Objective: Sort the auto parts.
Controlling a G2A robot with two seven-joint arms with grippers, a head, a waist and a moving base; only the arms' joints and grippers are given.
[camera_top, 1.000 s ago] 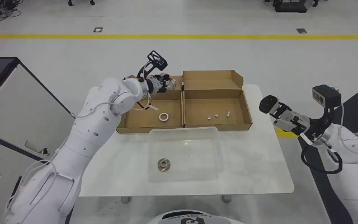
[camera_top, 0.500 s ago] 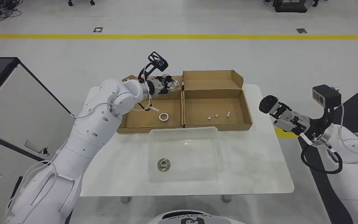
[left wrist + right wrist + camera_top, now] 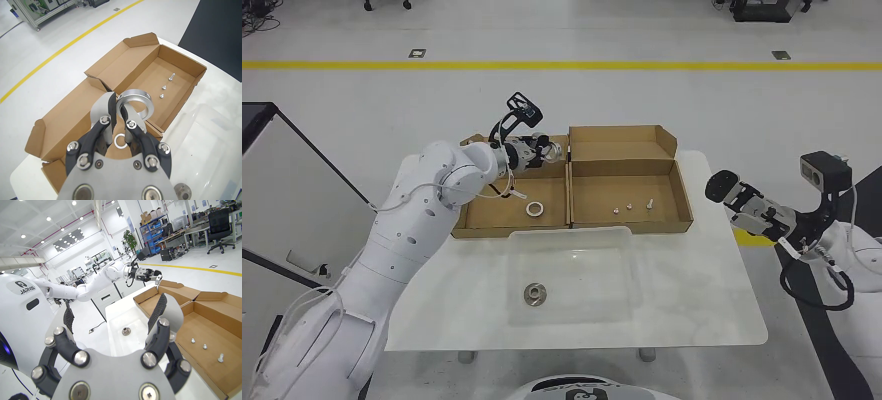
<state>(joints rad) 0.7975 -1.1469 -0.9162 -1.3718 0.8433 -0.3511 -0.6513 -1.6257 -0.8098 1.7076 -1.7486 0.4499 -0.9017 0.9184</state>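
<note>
— Surface and room, please.

— A white bench (image 3: pixel 702 300) with rounded corners stands on a pale grey floor (image 3: pixel 692 110). A yellow line (image 3: pixel 642 65) crosses the floor well beyond it. The right wrist view takes in the hall: blue shelving (image 3: pixel 153 236), a plant (image 3: pixel 130 239) and an office chair (image 3: pixel 219 228).

— What sits on the bench?

— A clear tray (image 3: pixel 612 245) lies nearest the robot, with one flanged hub (image 3: pixel 534 294) inside it. Two open cardboard boxes lie side by side, touching the tray's far edge. The left box (image 3: pixel 487 215) holds a flat washer (image 3: pixel 535 209), and the right box (image 3: pixel 627 190) holds three bolts (image 3: pixel 632 207) in a row.

— Where is the part in hand?

— The left gripper (image 3: pixel 542 150) is above the left box, at the end farthest from the tray and close to the wall shared with the right box. From above, the part reads as a bright spot. The left wrist view shows a thick metal ring (image 3: pixel 135 103), its rim pinched between the closed fingers (image 3: pixel 113 108), one outside the ring and one inside it. The washer lies directly below.

— And the other arm?

— The right gripper (image 3: pixel 720 188) is off the bench's edge, beside the right box and apart from the tray. Its wrist view shows the fingers (image 3: pixel 160 308) spread wide, holding nothing.
</note>
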